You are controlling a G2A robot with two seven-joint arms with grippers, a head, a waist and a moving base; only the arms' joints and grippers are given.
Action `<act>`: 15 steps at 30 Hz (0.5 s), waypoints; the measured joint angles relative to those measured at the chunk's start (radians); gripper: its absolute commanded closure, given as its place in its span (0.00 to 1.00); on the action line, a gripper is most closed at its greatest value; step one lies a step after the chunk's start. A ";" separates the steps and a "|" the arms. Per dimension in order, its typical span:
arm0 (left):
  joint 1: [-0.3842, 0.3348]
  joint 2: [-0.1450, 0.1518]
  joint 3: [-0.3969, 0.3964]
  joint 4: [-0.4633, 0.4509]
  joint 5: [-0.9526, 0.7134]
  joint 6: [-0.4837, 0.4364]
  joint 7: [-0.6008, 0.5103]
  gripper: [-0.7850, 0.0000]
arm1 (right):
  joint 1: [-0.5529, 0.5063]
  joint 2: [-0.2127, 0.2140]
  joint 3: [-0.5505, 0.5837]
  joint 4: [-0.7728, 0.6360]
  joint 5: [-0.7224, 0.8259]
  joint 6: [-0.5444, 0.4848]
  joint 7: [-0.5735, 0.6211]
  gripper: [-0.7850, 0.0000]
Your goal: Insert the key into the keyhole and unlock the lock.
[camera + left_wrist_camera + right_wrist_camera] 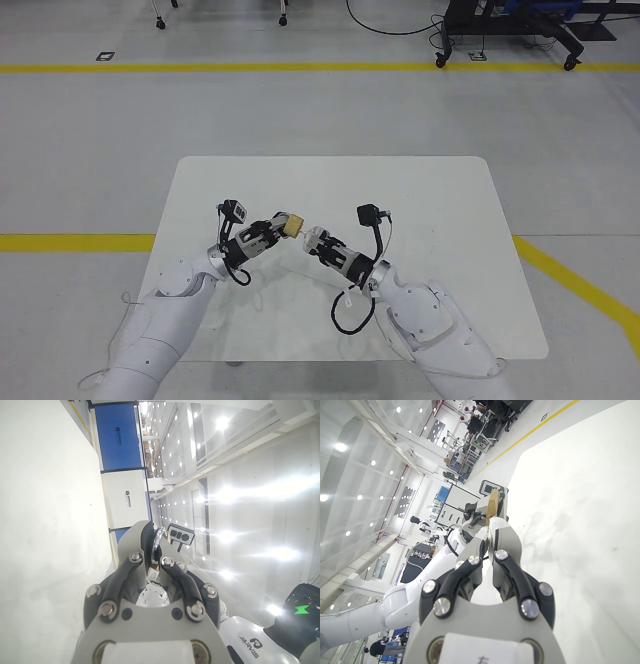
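A brass padlock hangs above the middle of the white table, with my left gripper shut on it. In the left wrist view its silver shackle sticks out between the closed fingers of the left gripper. My right gripper faces the lock and is shut on a thin metal key. In the right wrist view the right gripper holds the key tip at the keyhole end of the padlock. How deep the key sits is hidden.
Both arms meet above the table's near middle. Bare white tabletop lies all around them. Yellow floor lines and wheeled furniture stand beyond the far edge.
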 measured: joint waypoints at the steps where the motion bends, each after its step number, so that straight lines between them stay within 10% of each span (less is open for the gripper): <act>1: 0.000 0.000 -0.001 0.000 0.000 -0.003 -0.001 1.00 | 0.000 -0.001 0.000 0.001 -0.002 0.004 -0.002 1.00; 15: -0.001 -0.002 -0.003 0.003 0.032 -0.032 0.006 1.00 | 0.005 -0.007 -0.004 0.005 0.003 0.008 0.005 1.00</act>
